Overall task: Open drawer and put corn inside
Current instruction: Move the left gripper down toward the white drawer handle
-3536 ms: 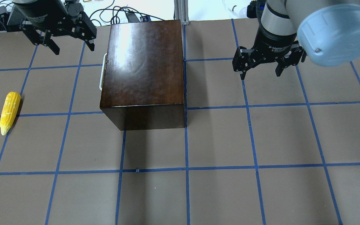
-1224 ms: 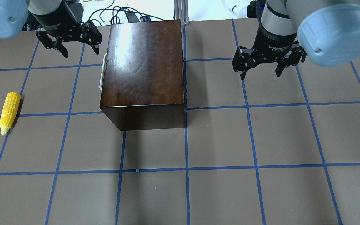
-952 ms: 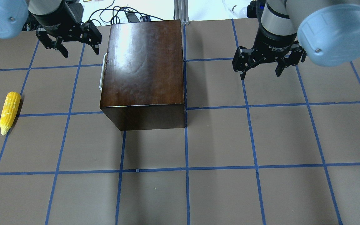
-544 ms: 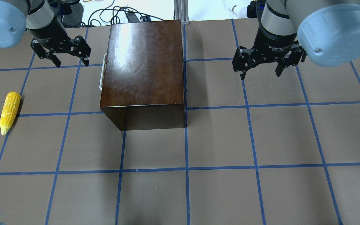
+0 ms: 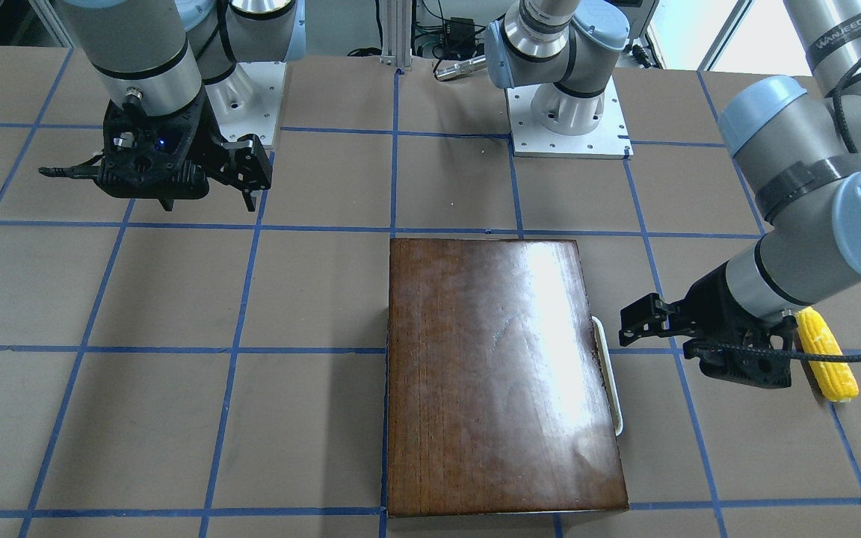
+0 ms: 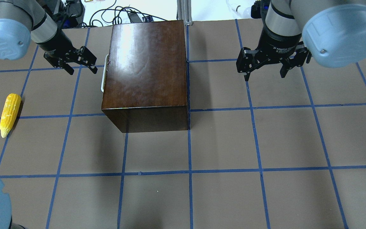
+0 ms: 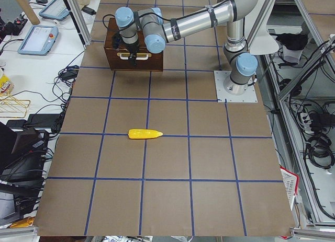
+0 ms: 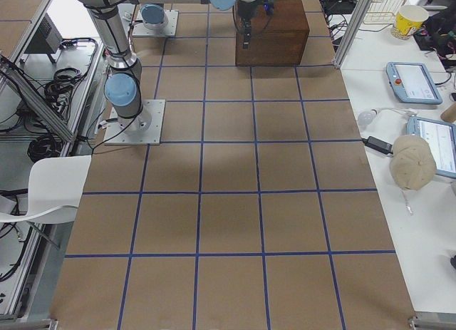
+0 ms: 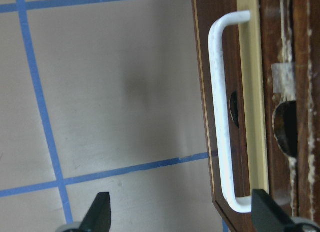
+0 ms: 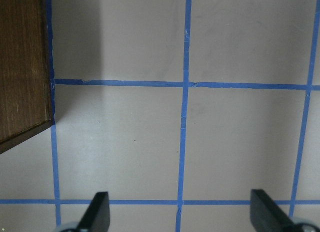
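The dark-brown wooden box (image 6: pixel 145 73) stands at the table's far middle. Its drawer (image 9: pixel 235 91) is pushed in, and the white loop handle (image 6: pixel 104 73) faces left. It also shows in the left wrist view (image 9: pixel 222 111). My left gripper (image 6: pixel 83 72) is open and empty, well above the table by the handle's far end and apart from it. The handle sits near its right fingertip (image 9: pixel 267 214). The yellow corn (image 6: pixel 10 114) lies on the table far left of the box. My right gripper (image 6: pixel 264 77) is open and empty, hovering right of the box.
The table (image 6: pixel 221 152) is brown with a blue tape grid. Cables and an aluminium post (image 6: pixel 183 11) lie behind the box. The two arm bases (image 5: pixel 565 112) stand on the robot's side. A side table with tablets (image 8: pixel 410 80) runs along the far side.
My left gripper has come down and toward the box, from high at the far left to beside the handle. The right arm, box and corn have not moved.
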You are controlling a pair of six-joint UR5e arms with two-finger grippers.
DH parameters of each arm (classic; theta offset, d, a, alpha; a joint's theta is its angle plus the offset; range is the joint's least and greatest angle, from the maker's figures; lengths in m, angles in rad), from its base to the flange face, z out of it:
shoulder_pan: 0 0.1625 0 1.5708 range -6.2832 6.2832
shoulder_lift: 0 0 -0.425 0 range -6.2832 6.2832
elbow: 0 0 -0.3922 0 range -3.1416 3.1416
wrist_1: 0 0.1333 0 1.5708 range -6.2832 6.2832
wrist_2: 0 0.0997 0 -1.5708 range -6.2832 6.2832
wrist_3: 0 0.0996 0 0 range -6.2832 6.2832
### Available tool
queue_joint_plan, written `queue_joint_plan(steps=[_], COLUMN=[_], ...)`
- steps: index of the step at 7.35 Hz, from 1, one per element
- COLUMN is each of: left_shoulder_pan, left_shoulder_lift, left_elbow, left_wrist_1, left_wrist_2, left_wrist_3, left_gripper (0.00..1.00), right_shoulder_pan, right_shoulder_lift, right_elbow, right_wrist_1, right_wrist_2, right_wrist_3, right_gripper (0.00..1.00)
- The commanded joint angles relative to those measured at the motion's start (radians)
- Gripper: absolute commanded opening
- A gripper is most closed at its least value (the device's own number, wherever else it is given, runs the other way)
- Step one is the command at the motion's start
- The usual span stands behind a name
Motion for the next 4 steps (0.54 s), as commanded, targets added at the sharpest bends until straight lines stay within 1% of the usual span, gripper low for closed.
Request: queue_joint_plan(steps=[1, 4], left_shoulder_pan=[0.011, 0.023], left_shoulder_lift=[-0.038, -0.042], left_elbow=[-0.001, -0.013], left_wrist_1=[0.015, 0.015], left_wrist_2=[-0.058, -0.062], left_wrist_3=[-0.022, -0.051], left_gripper=[1.0, 1.0], right_shoulder_pan=[0.0, 0.0], right_shoulder_lift=[0.0, 0.0], right_elbow=[0.0, 0.0], right_wrist_1=[0.0, 0.0], right_wrist_2=[0.0, 0.0], right_wrist_3=[0.0, 0.0], right_gripper=[1.0, 1.0])
